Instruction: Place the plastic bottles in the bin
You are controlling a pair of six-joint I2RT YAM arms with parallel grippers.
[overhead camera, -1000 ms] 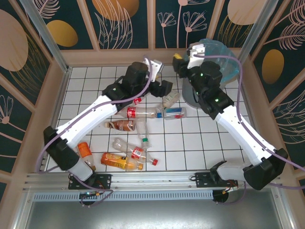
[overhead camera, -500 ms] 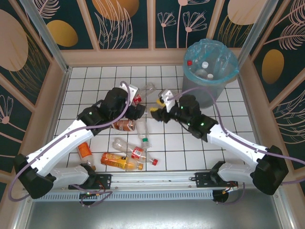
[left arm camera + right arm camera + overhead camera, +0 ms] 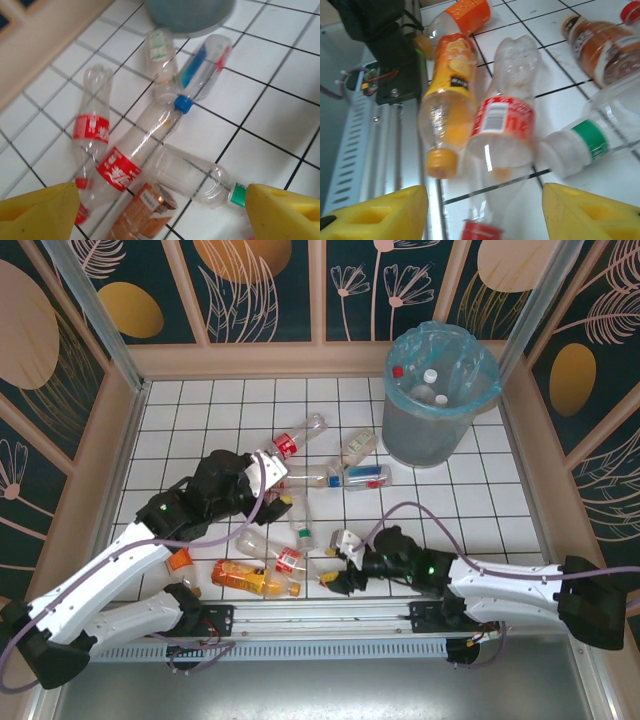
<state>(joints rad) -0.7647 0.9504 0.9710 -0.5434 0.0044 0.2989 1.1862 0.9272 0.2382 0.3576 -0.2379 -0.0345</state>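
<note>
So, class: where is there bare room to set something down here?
The table is bare in its far-left corner, beyond the left arm, and on the right, between the bin and the right arm. It is crowded mid-left, where the plastic bottles lie from the bin's foot to the near edge.

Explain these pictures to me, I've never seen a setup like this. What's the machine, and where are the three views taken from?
Those are two robot arms bolted at the near edge of a white tiled table. The wide picture comes from a fixed camera above and behind them. The two close-ups come from a camera on each wrist, and the yellow wedges at the bottom are that arm's own fingers. Small plastic bottles lie scattered on the tiles: clear, orange and brown. A few sit inside the grey bin at the far right. The left gripper hangs open over the middle pile. The right gripper is open over the bottles nearest the bases. Neither holds anything.
</note>
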